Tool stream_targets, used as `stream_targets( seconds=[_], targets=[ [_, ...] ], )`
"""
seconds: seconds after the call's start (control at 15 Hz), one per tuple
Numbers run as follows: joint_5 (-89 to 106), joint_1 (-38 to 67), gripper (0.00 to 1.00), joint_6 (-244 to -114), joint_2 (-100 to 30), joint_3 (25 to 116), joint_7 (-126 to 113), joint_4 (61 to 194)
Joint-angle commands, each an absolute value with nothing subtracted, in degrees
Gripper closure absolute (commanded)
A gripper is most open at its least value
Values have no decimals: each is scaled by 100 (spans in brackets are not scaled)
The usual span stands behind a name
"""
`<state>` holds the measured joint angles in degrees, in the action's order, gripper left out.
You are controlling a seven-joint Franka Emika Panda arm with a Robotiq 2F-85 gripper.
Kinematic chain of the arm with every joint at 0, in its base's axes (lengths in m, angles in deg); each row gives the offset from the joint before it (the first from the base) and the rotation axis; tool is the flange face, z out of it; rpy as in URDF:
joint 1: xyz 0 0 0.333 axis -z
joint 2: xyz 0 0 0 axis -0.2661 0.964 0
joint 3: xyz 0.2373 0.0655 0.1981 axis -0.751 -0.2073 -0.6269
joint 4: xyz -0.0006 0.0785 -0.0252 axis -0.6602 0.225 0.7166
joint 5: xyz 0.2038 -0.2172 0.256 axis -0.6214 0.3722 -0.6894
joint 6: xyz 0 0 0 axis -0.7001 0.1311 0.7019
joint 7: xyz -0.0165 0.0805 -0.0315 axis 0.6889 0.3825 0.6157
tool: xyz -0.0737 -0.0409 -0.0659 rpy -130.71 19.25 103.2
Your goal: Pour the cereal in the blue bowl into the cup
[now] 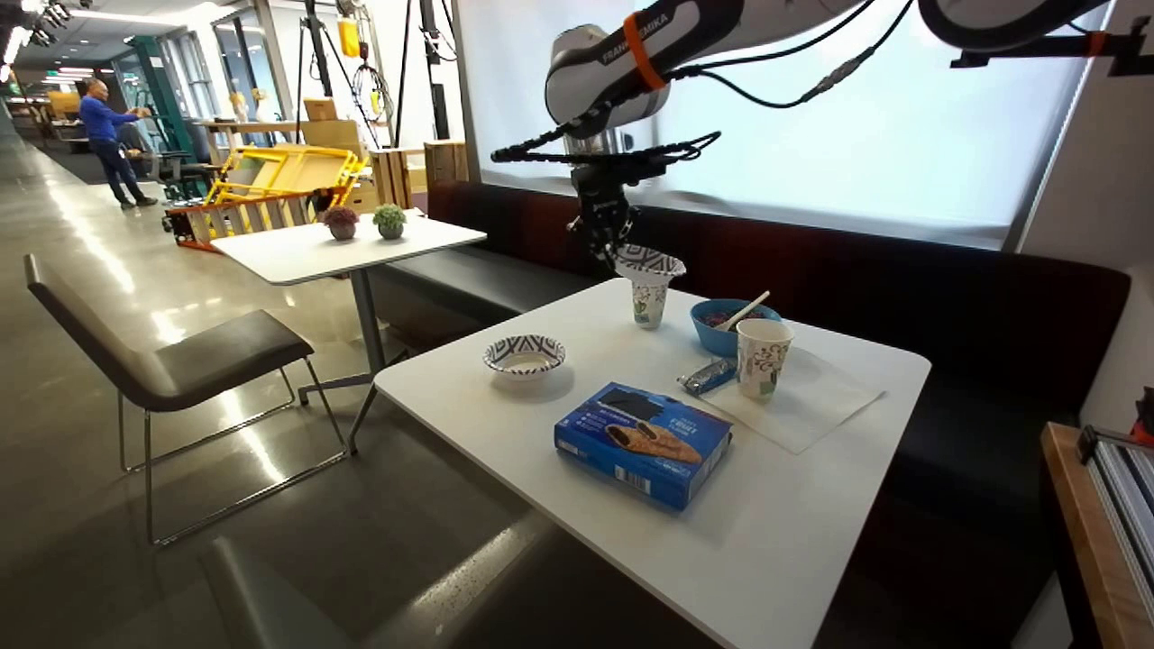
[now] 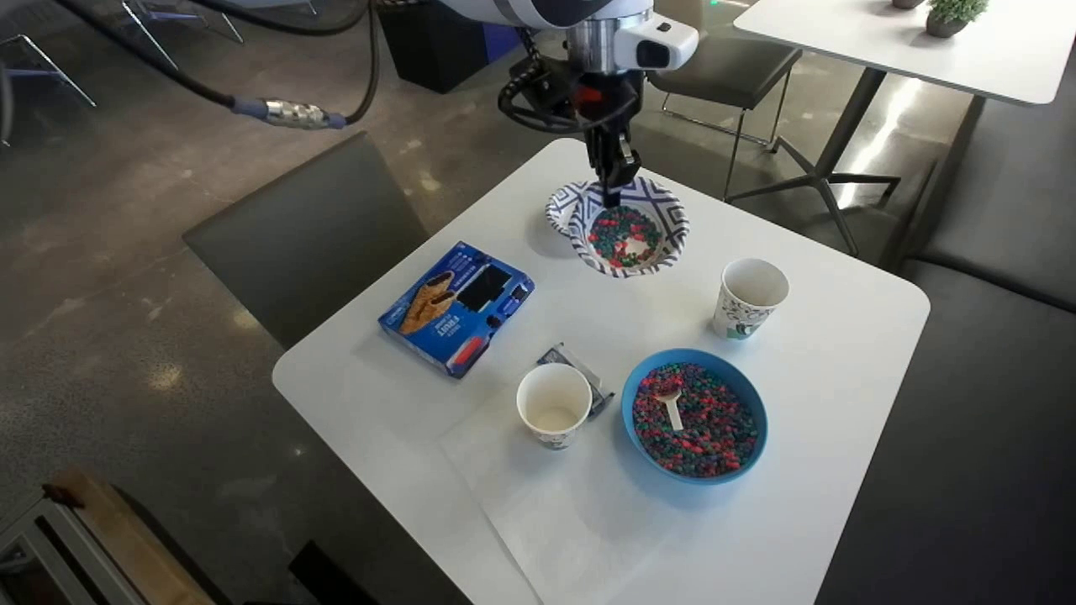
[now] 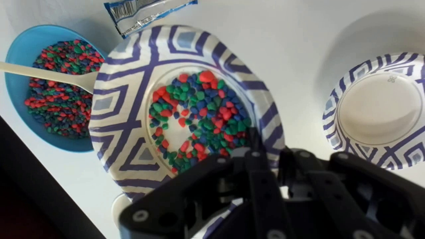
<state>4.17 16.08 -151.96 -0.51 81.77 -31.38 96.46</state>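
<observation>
Blue bowl point(image 3: 18, 93): on white table point(image 2: 841, 361), cereal point(image 2: 706, 420) and pale spoon point(image 2: 674, 414) inside.
Gripper point(image 2: 614, 193): fingers clamped on rim of patterned bowl point(image 3: 132, 99).
Patterned bowl: held above table, cereal in it too.
Cup 1 point(image 2: 740, 318): upright, near blue bowl.
Cup 2 point(image 1: 762, 365): upright, just beside wrapped bar point(image 1: 708, 375).
Blue box point(image 1: 642, 442): flat on table, printed face up.
</observation>
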Motion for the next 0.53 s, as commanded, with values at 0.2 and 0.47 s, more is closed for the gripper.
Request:
stream_targets(
  seconds=[0.2, 0.47],
  targets=[
    [361, 1777, 99, -16075, -1305, 8078, -3379, 11757],
    [403, 1725, 99, -16693, -1852, 8102, -3523, 12794]
  ],
)
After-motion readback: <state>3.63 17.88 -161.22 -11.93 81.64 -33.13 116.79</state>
